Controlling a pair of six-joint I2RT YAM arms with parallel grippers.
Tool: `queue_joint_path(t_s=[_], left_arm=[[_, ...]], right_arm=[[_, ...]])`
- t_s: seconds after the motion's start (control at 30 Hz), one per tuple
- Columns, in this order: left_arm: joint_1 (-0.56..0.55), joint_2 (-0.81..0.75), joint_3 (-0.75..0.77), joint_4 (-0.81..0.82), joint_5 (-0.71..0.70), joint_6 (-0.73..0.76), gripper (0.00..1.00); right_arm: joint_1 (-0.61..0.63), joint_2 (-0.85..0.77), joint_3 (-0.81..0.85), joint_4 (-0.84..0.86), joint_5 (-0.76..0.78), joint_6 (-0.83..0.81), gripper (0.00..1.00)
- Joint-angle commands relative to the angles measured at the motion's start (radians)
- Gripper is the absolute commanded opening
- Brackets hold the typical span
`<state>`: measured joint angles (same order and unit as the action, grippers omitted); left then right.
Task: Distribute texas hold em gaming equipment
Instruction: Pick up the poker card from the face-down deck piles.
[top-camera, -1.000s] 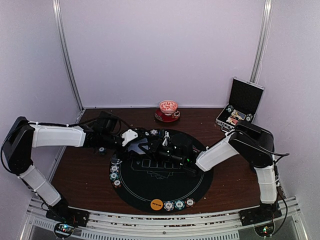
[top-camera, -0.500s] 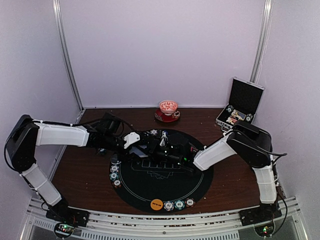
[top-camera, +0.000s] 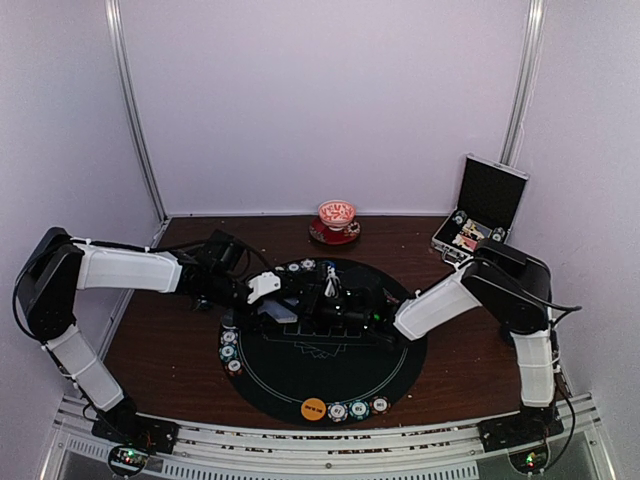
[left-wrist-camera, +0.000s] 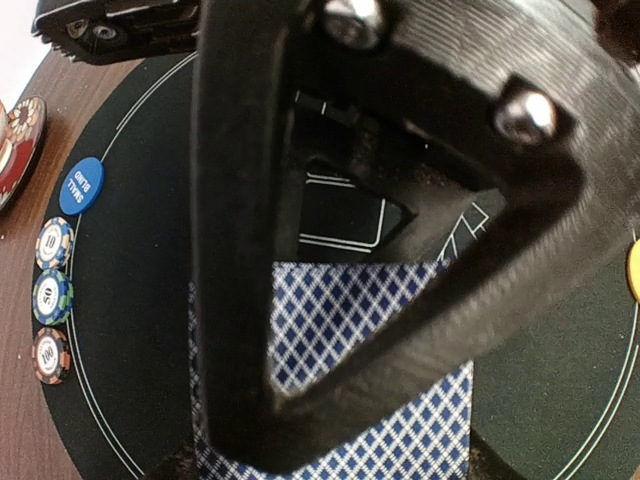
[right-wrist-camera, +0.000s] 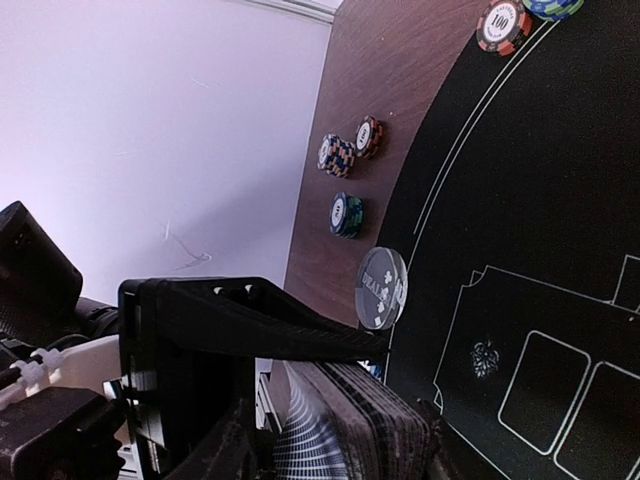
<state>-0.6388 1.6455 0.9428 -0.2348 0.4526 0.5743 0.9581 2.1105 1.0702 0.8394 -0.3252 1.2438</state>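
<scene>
A deck of blue-diamond-backed playing cards (left-wrist-camera: 335, 320) sits between my left gripper's (left-wrist-camera: 330, 462) fingertips, which press on its two long edges. In the top view the deck (top-camera: 277, 311) hangs over the upper left of the round black mat (top-camera: 330, 375). My right gripper (right-wrist-camera: 400, 400) meets it from the right, open, with one finger (right-wrist-camera: 270, 320) above the fanned deck (right-wrist-camera: 375, 425) and the other below. A clear dealer disc (right-wrist-camera: 383, 288), a blue disc (left-wrist-camera: 81, 186), an orange disc (top-camera: 313, 408) and striped chips (left-wrist-camera: 51, 296) lie round the mat's rim.
An open silver-edged black case (top-camera: 482, 212) stands at the back right. A red-and-white cup on a saucer (top-camera: 337, 220) sits at the back centre. More chips (top-camera: 358, 408) line the mat's near rim and more chips (right-wrist-camera: 345, 214) lie on the brown table (top-camera: 160, 350).
The right gripper's jaws have opened beside the deck. The left arm has come down a little over the mat, with its jaws drawn in slightly on the cards.
</scene>
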Motion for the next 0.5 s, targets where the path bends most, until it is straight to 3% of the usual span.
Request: queue_joint_path(t_s=[0.0,0.33,0.47], left_arm=[[-0.007,-0.033,0.011,0.011,0.009,0.022,0.39],[-0.007,-0.047,-0.007,0.031,0.008,0.011,0.41],[-0.007,-0.047,-0.007,0.031,0.013,0.010,0.41]], right_arm=[[-0.013,-0.040,-0.024,0.026,-0.044,-0.027,0.52],[-0.011,-0.004,0.010,0.002,-0.088,-0.035,0.53],[-0.009,-0.005,0.022,-0.055,-0.069,-0.056,0.49]])
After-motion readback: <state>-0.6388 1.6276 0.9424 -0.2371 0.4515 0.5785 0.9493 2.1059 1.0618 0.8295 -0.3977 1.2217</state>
